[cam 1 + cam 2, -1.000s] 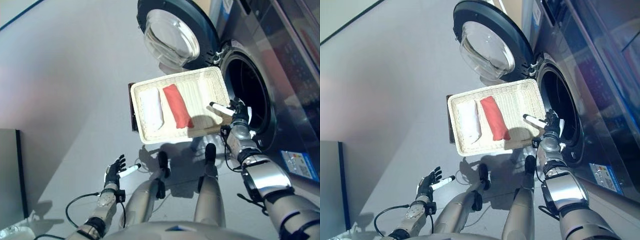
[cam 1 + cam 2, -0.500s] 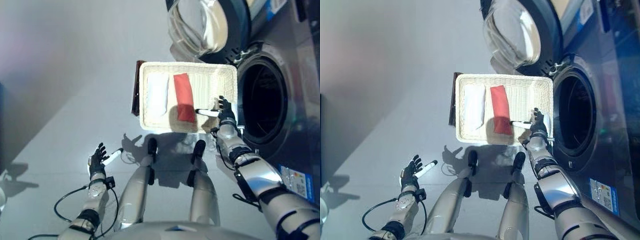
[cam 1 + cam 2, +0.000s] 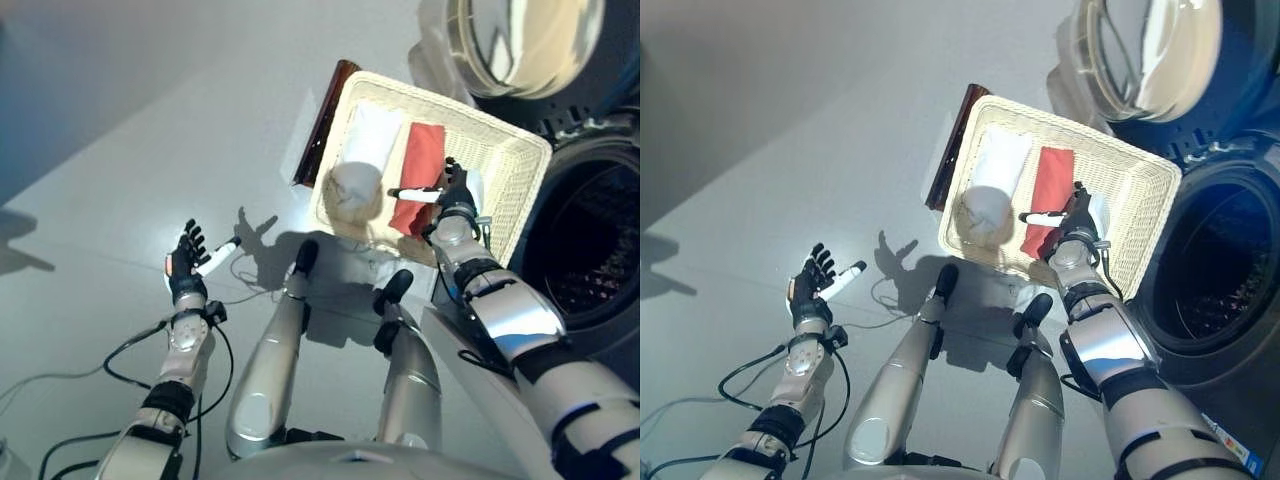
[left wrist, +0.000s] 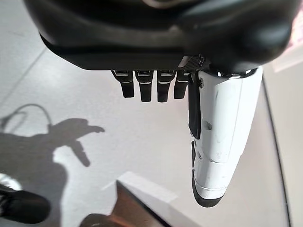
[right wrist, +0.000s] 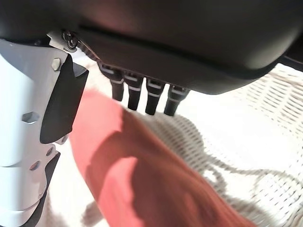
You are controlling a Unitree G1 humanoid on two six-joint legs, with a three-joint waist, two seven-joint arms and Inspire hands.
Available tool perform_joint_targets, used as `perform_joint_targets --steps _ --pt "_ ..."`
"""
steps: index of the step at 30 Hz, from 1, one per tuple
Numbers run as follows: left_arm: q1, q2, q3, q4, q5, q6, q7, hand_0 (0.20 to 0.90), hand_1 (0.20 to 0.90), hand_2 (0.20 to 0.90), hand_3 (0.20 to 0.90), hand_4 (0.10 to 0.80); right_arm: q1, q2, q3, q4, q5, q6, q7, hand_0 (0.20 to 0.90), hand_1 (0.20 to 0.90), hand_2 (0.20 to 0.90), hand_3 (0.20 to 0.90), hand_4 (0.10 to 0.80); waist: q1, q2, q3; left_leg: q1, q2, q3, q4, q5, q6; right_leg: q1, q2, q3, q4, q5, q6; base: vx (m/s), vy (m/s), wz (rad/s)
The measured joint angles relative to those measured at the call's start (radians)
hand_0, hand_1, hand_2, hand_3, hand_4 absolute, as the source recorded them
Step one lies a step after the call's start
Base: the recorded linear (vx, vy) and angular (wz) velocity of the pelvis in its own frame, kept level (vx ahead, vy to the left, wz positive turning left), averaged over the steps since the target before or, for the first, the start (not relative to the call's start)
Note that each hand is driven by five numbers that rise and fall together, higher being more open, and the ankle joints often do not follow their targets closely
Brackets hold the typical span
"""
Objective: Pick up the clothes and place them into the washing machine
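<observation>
Laundry room or laundromat-type space. Evidence: front-loading washing machine [image 3: 600, 250], dark drum open, round glass door [image 3: 525, 45] swung wide; white wicker basket [image 3: 1145, 215] with folded red cloth [image 3: 420, 175] and white cloth [image 3: 995, 165] just beside drum opening; plain smooth grey floor [image 3: 130, 120].

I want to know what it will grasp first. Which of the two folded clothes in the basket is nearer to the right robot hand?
The red cloth. The right robot hand hangs open directly above it, while the white cloth lies further left in the basket.
</observation>
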Motion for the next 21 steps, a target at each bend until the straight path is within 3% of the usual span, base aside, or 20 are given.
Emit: perform_joint_targets --steps 1,2,5,9,11,21 --pt "-0.007 0.001 0.0 0.003 0.0 0.0 0.002 0.9 0.9 0.9 0.9 0.8 -0.01 0.002 0.003 0.009 -0.008 0.015 -0.006 0.461 0.461 0.461 0.461 0.486 0.002 -0.001 0.001 -0.013 -0.003 -0.004 0.008 0.0 0.0 -0.014 -0.004 -0.001 0.014 -0.006 -0.001 -0.029 0.05 0.11" --pt "-0.011 0.002 0.0 0.001 0.001 0.001 0.008 0.9 0.9 0.9 0.9 0.8 -0.025 0.006 0.011 0.025 -0.034 0.031 -0.024 0.447 0.447 0.447 0.447 0.476 0.005 -0.001 0.003 -0.03 -0.006 -0.005 0.017 -0.001 0.001 -0.031 -0.01 0.0 0.028 -0.011 -0.001 -0.028 0.045 0.1" --pt "-0.015 0.001 -0.004 -0.007 0.013 0.004 0.01 0.9 0.9 0.9 0.9 0.8 -0.048 0.002 0.017 0.041 -0.087 0.061 -0.055 0.483 0.483 0.483 0.483 0.502 0.004 0.0 0.008 -0.068 -0.012 -0.007 0.035 -0.002 0.0 -0.069 -0.016 0.0 0.05 -0.013 -0.002 -0.023 0.037 0.06" --pt "-0.019 0.0 -0.005 -0.019 0.035 0.008 0.018 0.9 0.9 0.9 0.9 0.8 -0.063 -0.018 0.027 0.067 -0.152 0.105 -0.065 0.442 0.442 0.442 0.442 0.473 0.018 0.0 0.01 -0.105 -0.016 -0.006 0.062 -0.006 0.001 -0.102 -0.025 0.003 0.073 -0.019 -0.001 -0.021 0.041 0.02" --pt "-0.018 0.001 -0.005 -0.02 0.04 0.008 0.023 0.9 0.9 0.9 0.9 0.8 -0.062 -0.031 0.038 0.07 -0.164 0.112 -0.064 0.2 0.2 0.2 0.2 0.3 0.024 0.001 0.01 -0.128 -0.018 -0.005 0.07 -0.005 0.0 -0.129 -0.032 0.004 0.095 -0.029 0.0 0.005 0.033 0.05" --pt "-0.013 -0.002 -0.027 -0.007 0.062 0.026 0.025 0.9 0.9 0.9 0.9 0.8 -0.039 -0.023 0.035 0.064 -0.205 0.125 -0.067 0.2 0.2 0.2 0.2 0.3 0.028 0.005 0.008 -0.132 -0.025 0.002 0.082 -0.006 0.0 -0.147 -0.047 0.012 0.126 -0.039 -0.008 0.017 0.01 0.02"
